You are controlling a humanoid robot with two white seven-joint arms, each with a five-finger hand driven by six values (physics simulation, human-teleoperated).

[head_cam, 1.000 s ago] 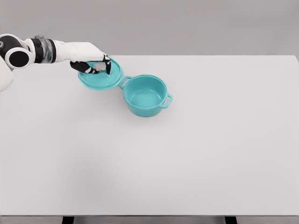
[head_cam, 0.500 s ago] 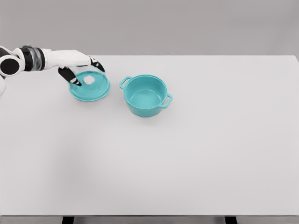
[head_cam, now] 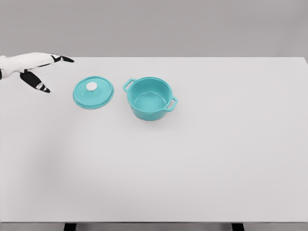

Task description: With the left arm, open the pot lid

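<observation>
The teal pot (head_cam: pixel 149 98) stands uncovered on the white table (head_cam: pixel 202 159), its inside bare and a handle on each side. Its teal lid (head_cam: pixel 93 92) with a white knob lies flat on the table just left of the pot, a small gap between them. My left hand (head_cam: pixel 48 73) hovers at the far left edge, well left of the lid, fingers spread and holding nothing. The right arm does not show.
The table's far edge runs just behind the lid and the hand. Nothing else stands on the tabletop.
The left hand carried the lid leftward off the pot's side, set it down on the table, let go and pulled back to the left edge with fingers spread.
</observation>
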